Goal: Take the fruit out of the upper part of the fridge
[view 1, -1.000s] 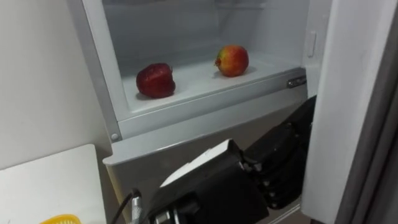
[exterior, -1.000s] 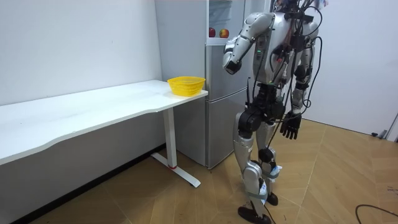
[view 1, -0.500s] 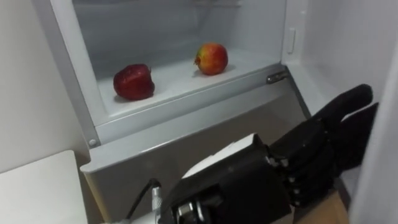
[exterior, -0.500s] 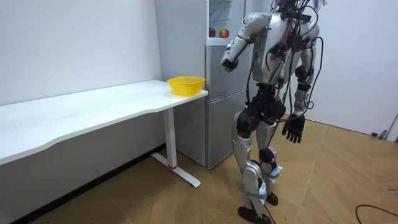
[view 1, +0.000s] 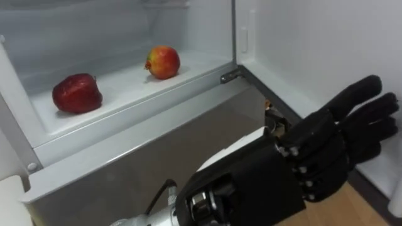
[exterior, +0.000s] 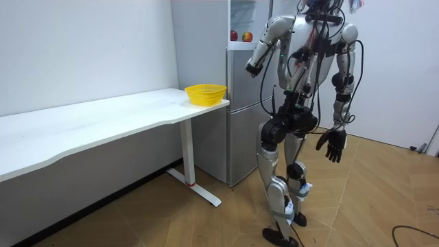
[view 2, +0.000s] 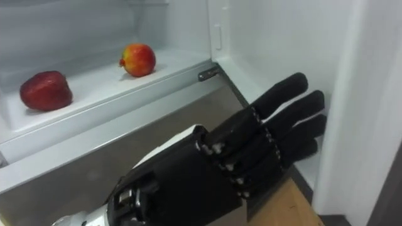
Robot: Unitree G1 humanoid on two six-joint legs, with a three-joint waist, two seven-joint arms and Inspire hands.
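The upper fridge compartment stands open. On its white shelf (view 1: 129, 85) lie a dark red apple (view 1: 76, 93) at the left and a red-yellow apple (view 1: 162, 62) farther back and to the right. My left hand (view 1: 326, 150) is raised in front of the fridge, below and to the right of the shelf, with straight fingers pointing right and nothing in it. It touches neither apple. My right hand (exterior: 331, 144) hangs open at my side, away from the fridge.
The open fridge door (view 2: 370, 94) stands close on the right. I stand facing the fridge (exterior: 240, 116). To the room view's left of it, a yellow basket (exterior: 205, 93) sits on the end of a long white table (exterior: 103, 120).
My left hand has turned, its fingers still open. The eye view has swung right, so the apples sit farther left. My right arm has swung outward.
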